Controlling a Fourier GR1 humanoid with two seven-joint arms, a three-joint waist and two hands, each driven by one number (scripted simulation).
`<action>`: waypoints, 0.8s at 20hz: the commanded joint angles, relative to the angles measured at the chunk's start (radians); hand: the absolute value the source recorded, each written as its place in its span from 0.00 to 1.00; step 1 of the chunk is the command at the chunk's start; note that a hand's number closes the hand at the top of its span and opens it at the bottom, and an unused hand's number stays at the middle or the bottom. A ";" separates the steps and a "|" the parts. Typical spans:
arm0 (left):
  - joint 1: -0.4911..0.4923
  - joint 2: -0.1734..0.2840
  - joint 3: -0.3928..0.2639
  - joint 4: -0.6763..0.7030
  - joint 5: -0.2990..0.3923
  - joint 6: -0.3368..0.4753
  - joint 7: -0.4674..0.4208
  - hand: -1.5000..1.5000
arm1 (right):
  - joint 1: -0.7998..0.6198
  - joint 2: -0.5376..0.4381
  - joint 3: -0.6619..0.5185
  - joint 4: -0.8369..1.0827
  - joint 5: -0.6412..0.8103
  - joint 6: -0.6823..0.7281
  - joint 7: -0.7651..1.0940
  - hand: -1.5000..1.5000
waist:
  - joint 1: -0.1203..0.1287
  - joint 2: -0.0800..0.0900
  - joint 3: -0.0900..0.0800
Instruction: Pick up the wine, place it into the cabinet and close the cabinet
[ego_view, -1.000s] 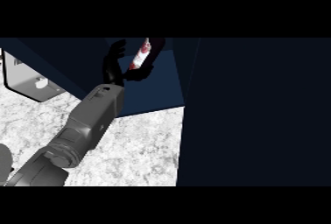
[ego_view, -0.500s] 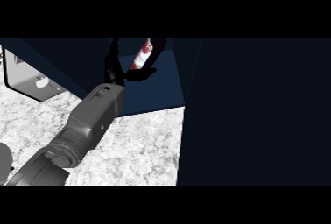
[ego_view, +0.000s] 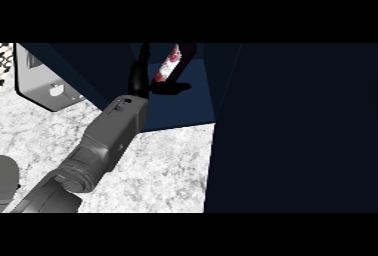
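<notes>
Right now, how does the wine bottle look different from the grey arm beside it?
The wine bottle is small, dark with a white and red label; the grey forearm is big and plain grey. The bottle sits up inside the dark blue cabinet; the forearm stretches over the speckled counter. The bottle is partly hidden by the left hand, whose black fingers are opened out straight; the forearm shows fully. Both lean the same slanted way.

Tilted wine bottle (ego_view: 168, 64) inside open dark cabinet (ego_view: 184, 107).
</notes>
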 joint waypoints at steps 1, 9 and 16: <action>-0.010 0.072 0.026 -0.065 0.022 -0.208 -0.048 0.00 | 0.020 0.001 0.000 -0.026 0.007 -0.010 0.011 0.00 | 0.048 -0.025 0.009; 0.045 0.028 0.090 -0.143 0.072 -0.414 -0.164 0.00 | 0.004 -0.031 -0.013 -0.069 0.043 -0.066 0.080 0.00 | 0.109 -0.054 0.012; 0.055 -0.005 0.067 -0.258 0.045 -0.415 -0.053 0.00 | 0.000 -0.063 -0.061 -0.028 0.025 -0.066 0.077 0.00 | 0.149 -0.066 0.014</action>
